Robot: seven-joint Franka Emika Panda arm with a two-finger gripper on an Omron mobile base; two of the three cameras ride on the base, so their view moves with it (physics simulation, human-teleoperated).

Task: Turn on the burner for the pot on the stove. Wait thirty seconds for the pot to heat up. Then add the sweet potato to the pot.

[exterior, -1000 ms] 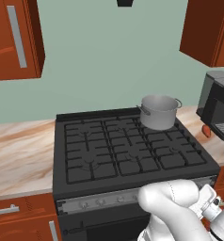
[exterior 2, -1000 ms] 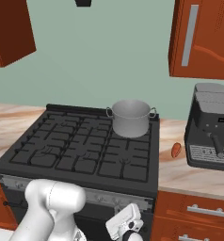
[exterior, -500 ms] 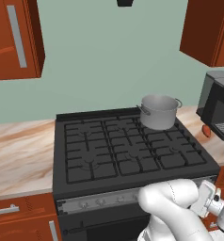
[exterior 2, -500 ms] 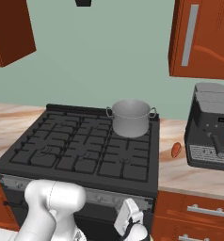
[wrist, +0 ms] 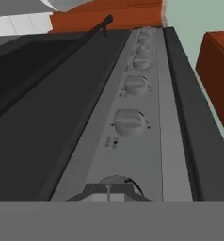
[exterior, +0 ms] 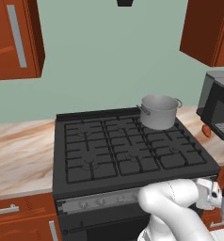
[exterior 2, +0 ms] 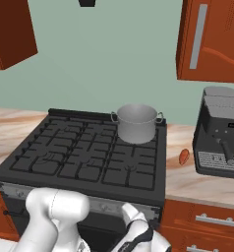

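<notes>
- The pot [exterior: 158, 111] stands on the back right corner of the stove [exterior: 118, 150], upright, with its two small handles out to the sides. In the right base view the pot [exterior 2: 136, 123] sits on the black grates at the same back corner.
- The sweet potato [exterior 2: 184, 156] lies on the bench [exterior 2: 192, 177] just right of the stove [exterior 2: 84, 157], between the stove edge and the coffee machine [exterior 2: 221, 133]. It is apart from the pot.
- The fingers [wrist: 109, 194] are clenched together, with nothing between them. They are right at the nearest knob [wrist: 115, 181] on the silver front strip; I cannot tell if they touch it.
- In the hand view the row of knobs runs away along the strip, and the next knob [wrist: 129, 122] is further along the row.
- The arm bends low in front of the stove, and the hand is down at the right end of the knob strip.
- Red-brown cabinets [exterior: 15, 40] hang on the wall above the bench on both sides.
</notes>
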